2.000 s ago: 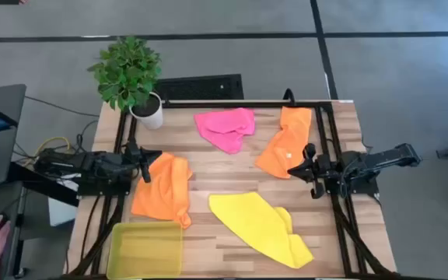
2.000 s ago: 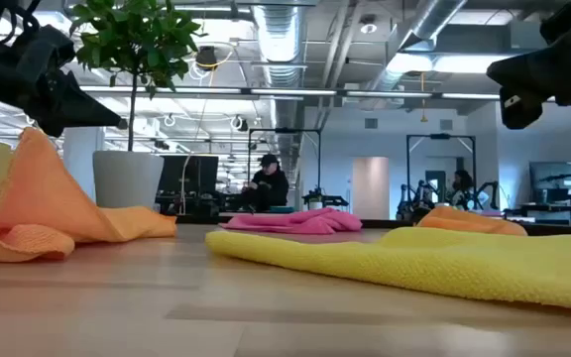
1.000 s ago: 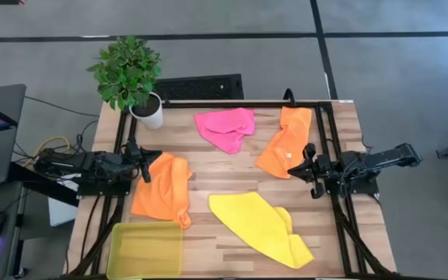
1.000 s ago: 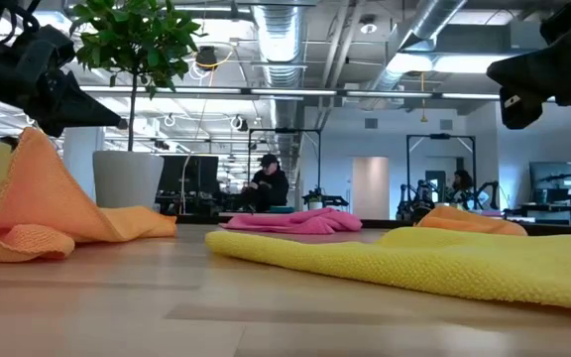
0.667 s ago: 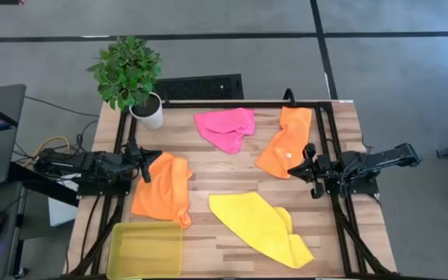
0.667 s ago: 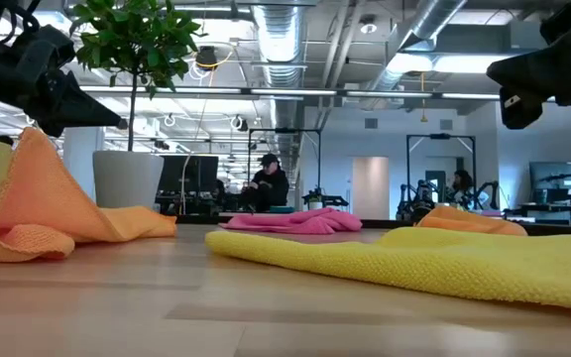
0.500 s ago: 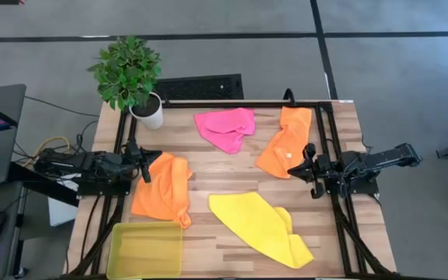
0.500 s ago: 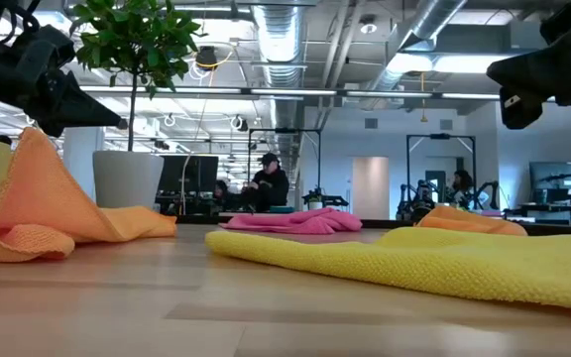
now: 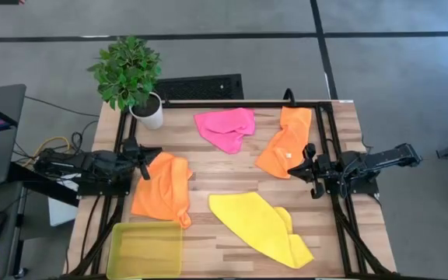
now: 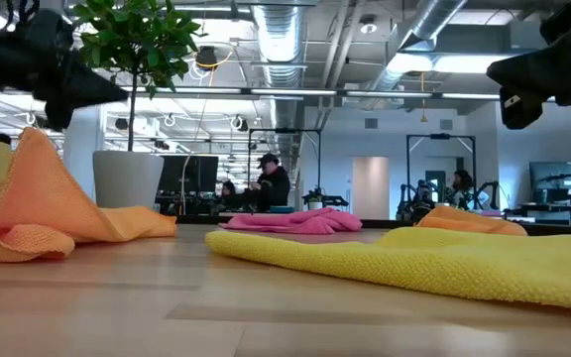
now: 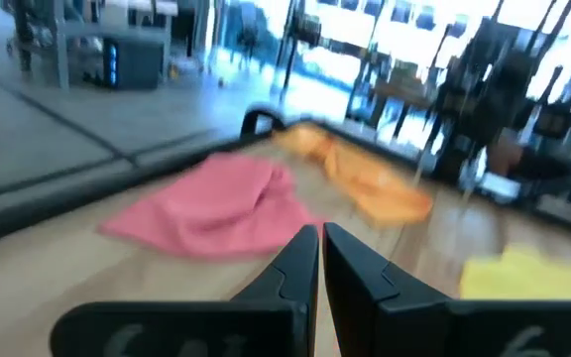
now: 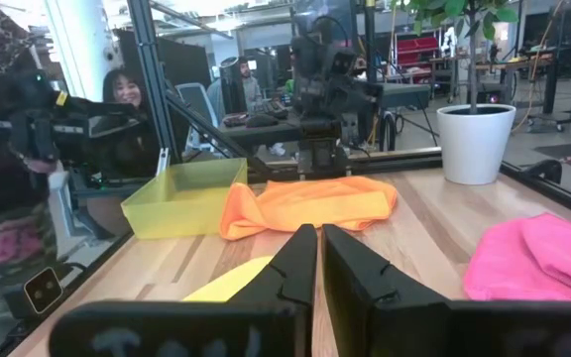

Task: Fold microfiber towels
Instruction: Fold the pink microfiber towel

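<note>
Towels, four: pink towel (image 9: 225,129), two orange towels (image 9: 163,190) (image 9: 285,141), yellow towel (image 9: 260,227). Your left gripper (image 9: 141,160), closed, and right gripper (image 9: 308,170), slightly open, both empty, flank them; bare wood lies between.

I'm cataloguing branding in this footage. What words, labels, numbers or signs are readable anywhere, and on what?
None can be read.
Pink towel, both orange towels, yellow towel: plain, no visible tags.
Yellow-green tray, white plant pot: unmarked.
Left hand, right hand: pale marks on the housing, too blurred to read.
</note>
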